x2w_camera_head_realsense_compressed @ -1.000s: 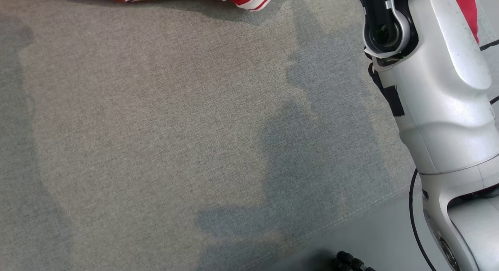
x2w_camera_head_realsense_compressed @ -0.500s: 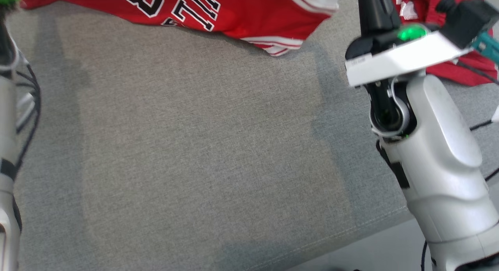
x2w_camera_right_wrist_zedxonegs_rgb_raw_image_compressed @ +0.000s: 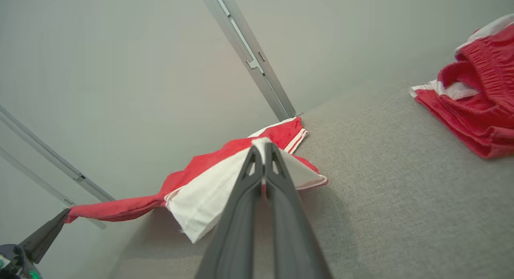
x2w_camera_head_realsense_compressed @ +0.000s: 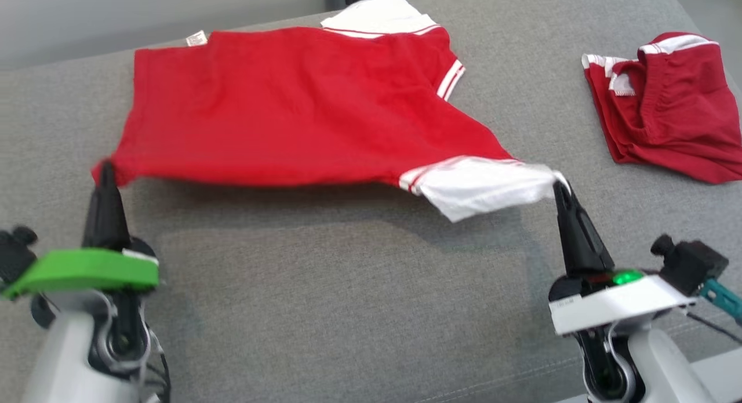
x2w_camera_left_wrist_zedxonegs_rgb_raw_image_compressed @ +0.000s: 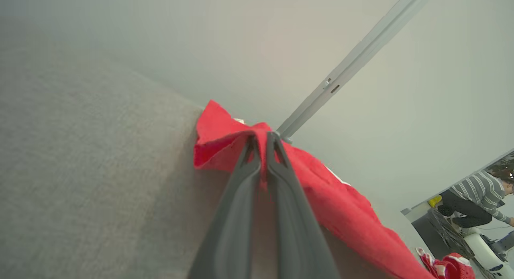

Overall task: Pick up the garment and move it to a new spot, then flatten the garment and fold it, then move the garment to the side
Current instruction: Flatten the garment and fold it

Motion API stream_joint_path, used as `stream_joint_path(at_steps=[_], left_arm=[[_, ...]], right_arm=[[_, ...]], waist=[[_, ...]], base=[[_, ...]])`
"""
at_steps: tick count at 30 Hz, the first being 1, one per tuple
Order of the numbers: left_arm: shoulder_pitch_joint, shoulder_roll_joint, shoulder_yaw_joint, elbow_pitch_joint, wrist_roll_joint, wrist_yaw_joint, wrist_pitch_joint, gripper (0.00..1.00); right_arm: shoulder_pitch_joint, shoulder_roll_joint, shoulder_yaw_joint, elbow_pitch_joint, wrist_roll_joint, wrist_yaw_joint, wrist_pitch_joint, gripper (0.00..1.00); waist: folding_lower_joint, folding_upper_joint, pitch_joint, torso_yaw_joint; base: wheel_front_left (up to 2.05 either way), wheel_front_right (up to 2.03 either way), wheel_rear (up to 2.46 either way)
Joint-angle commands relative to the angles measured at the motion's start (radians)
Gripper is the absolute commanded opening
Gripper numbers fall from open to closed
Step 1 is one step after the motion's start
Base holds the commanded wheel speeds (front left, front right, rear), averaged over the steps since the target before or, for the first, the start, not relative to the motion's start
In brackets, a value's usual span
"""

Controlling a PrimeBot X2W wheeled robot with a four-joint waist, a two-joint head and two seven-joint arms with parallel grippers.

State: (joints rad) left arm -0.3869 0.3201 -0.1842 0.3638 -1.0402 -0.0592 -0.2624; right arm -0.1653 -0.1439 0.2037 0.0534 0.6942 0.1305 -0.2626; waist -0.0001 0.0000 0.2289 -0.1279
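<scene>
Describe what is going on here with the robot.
The robot holds a red jersey stretched between both grippers over a grey cushion. The left gripper is shut on a red corner, the right gripper on its white end. The jersey's far edge rests on the cushion. Some red shorts lie apart at the right.

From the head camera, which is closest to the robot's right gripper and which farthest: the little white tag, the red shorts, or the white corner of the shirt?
1. White corner of the shirt: pinched in the right gripper, at its tips.
2. Red shorts: farther back, on the right.
3. Little white tag: far off at the back left.
</scene>
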Motion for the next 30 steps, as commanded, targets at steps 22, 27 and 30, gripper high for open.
stream_joint_path(at_steps=[22, 27, 30], left_arm=[[0.564, -0.219, 0.168, -0.170, 0.085, 0.046, -0.003, 0.00], [0.598, -0.226, 0.159, -0.160, 0.070, 0.043, -0.001, 0.00], [0.598, -0.228, 0.159, -0.145, 0.061, 0.035, 0.001, 0.00]], right_arm=[[0.425, 0.058, -0.080, -0.068, 0.022, 0.000, 0.013, 0.00], [0.464, 0.060, -0.082, -0.072, 0.024, 0.000, 0.029, 0.00], [0.461, 0.062, -0.076, -0.057, 0.027, 0.000, 0.040, 0.00]], waist=[[0.0001, 0.0000, -0.170, 0.073], [0.0001, 0.0000, -0.182, 0.070], [0.0001, 0.0000, -0.190, 0.067]], base=[[0.00, 0.00, 0.00], [0.00, 0.00, 0.00], [0.00, 0.00, 0.00]])
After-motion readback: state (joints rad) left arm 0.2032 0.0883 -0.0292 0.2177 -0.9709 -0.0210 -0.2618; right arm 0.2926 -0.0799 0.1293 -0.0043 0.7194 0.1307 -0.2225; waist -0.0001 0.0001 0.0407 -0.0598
